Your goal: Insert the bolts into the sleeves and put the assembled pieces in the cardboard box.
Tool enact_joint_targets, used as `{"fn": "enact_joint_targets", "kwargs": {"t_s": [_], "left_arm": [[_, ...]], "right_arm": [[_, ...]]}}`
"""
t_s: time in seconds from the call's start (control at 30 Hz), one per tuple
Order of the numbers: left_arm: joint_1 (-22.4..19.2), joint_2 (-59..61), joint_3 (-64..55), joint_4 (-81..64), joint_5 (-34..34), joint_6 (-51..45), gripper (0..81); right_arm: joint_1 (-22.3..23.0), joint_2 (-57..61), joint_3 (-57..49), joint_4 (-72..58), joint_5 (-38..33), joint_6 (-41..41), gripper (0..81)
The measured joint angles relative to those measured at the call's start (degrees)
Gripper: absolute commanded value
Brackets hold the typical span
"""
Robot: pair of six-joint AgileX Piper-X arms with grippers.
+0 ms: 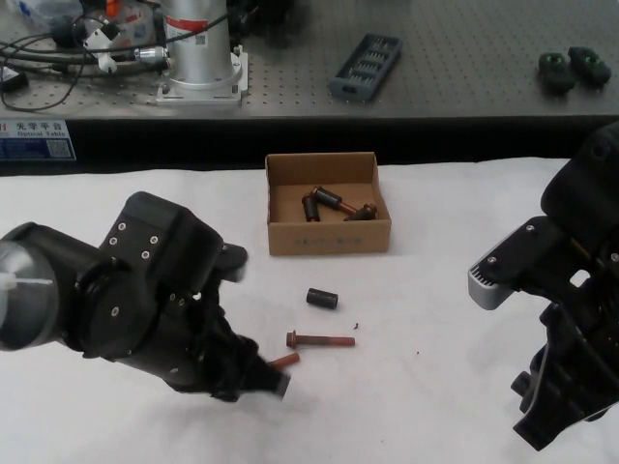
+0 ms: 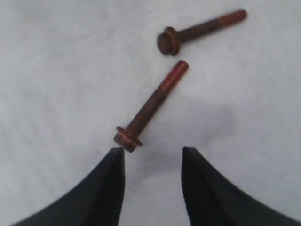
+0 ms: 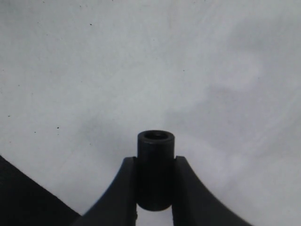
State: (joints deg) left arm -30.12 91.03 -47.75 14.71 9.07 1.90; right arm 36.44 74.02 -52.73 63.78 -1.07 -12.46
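The left arm (image 1: 145, 290) leans low over the desk (image 1: 426, 319), wrist tipped down. The left jaws stand apart with nothing between them. A bolt (image 2: 150, 106), coppery brown with a flanged hex head and a threaded end, lies flat on the white cloth just ahead of them. Its head sits at one finger's tip, and whether it touches cannot be told. Its shank slants away from the jaws. A second bolt (image 2: 200, 30) of the same kind lies farther out, just past the first one's threads and apart from it.

The right arm (image 1: 571, 290) hangs bent over the desk. The right jaws are clenched on a sleeve (image 3: 155, 169), a short matte black tube whose open end pokes past the tips.

Another sleeve (image 1: 322, 299) lies beyond the bolts, short of the box (image 1: 329, 237), which is brown cardboard, open-topped, with assembled pieces (image 1: 334, 205) inside.
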Motion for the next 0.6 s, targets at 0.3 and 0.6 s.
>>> {"fn": "enact_joint_targets", "kwargs": {"t_s": [0.3,0.6], "left_arm": [[0.0,0.0,0.0,-4.0,0.1,29.1,29.3],[0.5,2.9,0.0,-7.2,0.7,38.2,29.3]], "right_arm": [[0.0,0.0,0.0,0.0,0.0,0.0,2.8],[0.0,0.0,0.0,0.0,0.0,0.0,2.8]]}}
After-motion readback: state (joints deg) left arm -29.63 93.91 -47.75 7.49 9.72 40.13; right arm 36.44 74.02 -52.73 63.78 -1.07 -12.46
